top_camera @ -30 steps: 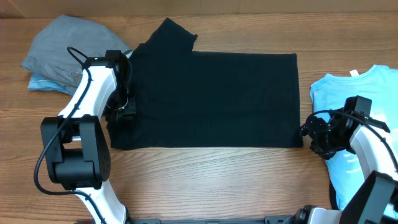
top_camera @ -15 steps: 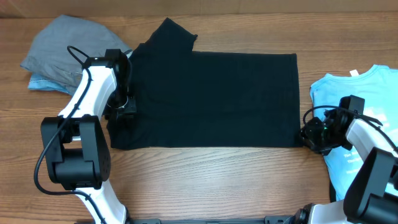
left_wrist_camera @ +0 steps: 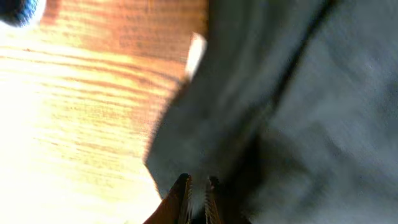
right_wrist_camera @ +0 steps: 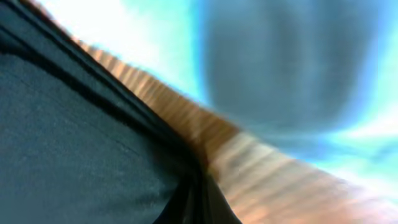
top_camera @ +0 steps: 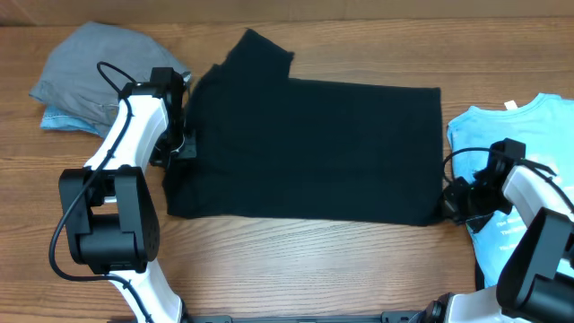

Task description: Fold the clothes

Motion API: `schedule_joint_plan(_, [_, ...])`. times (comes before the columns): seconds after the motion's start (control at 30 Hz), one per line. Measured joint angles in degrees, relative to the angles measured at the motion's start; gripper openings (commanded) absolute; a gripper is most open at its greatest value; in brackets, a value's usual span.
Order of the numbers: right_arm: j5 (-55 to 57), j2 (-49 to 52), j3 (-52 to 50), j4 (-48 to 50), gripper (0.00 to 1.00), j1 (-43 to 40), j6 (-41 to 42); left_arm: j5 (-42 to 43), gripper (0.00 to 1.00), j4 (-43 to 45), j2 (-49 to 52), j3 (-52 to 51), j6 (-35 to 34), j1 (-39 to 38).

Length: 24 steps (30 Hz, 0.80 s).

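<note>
Seen from overhead, my left arm [top_camera: 126, 144] rises from the near left of the desk [top_camera: 296, 260], stretches toward the far edge and bends at the wrist onto the left edge of the black T-shirt [top_camera: 305, 148]. My right arm [top_camera: 538, 193] comes in from the near right corner, lies across the light blue T-shirt [top_camera: 529, 126] and ends at the black shirt's near right corner.

The black T-shirt lies spread flat across the middle of the desk, with one sleeve pointing toward the far edge on its left side. The light blue T-shirt lies flat against the right edge, just beside it. A crumpled grey garment [top_camera: 99, 63] sits in the far left corner, close beside the black one.

The overhead view hides both grips under the wrists. The left wrist camera, though blurred, shows the left fingers [left_wrist_camera: 183, 193] drawn almost together over a fold of black cloth at the shirt's border, bare wood beyond it and a small pale tab [left_wrist_camera: 196, 53] on the cloth's edge. The right wrist camera, also blurred, shows the right fingers [top_camera: 447, 203] clenched on the black hem, with a strip of wood and then light blue cloth behind.
</note>
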Motion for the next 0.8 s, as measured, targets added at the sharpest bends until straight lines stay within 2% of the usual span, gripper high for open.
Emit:
schedule_joint_plan(0.07, [1.62, 0.09, 1.22, -1.03, 0.04, -0.02, 0.46, -0.31, 0.13, 1.42, 0.00, 0.00, 0.20, 0.00])
schedule_joint_plan(0.1, [2.14, 0.11, 1.68, -1.33, 0.04, -0.02, 0.61, -0.37, 0.17, 2.03, 0.00, 0.00, 0.31, 0.00])
schedule_joint_plan(0.13, [2.69, 0.11, 2.03, -1.51, 0.04, 0.00, 0.81, -0.46, 0.26, 2.38, 0.00, 0.00, 0.39, 0.00])
schedule_joint_plan(0.23, [3.37, 0.11, 2.29, -1.90, 0.04, -0.02, 1.07, -0.46, 0.42, 1.11, 0.00, 0.00, 1.22, 0.00])
schedule_joint_plan(0.3, [3.72, 0.11, 2.29, -2.10, 0.04, -0.02, 1.20, -0.15, 0.58, -1.97, 0.00, 0.09, 1.57, 0.00])
schedule_joint_plan(0.37, [3.85, 0.11, 2.29, -2.29, 0.04, -0.02, 1.22, 0.72, 0.66, -5.01, 0.00, 0.28, 1.64, 0.00])
schedule_joint_plan(0.57, [3.91, 0.11, 2.29, -2.54, 0.04, 0.00, 1.27, 5.18, 0.64, -13.44, 0.00, 0.42, 1.57, 0.00])
schedule_joint_plan(0.67, [3.93, 0.11, 2.29, -2.51, 0.04, -0.02, 1.27, 6.16, 0.57, -13.68, 0.00, 0.42, 1.62, 0.00])
schedule_joint_plan(0.8, [3.93, 0.11, 2.29, -2.49, 0.04, -0.02, 1.27, 6.88, 0.56, -11.19, 0.00, -0.44, 1.62, 0.00])
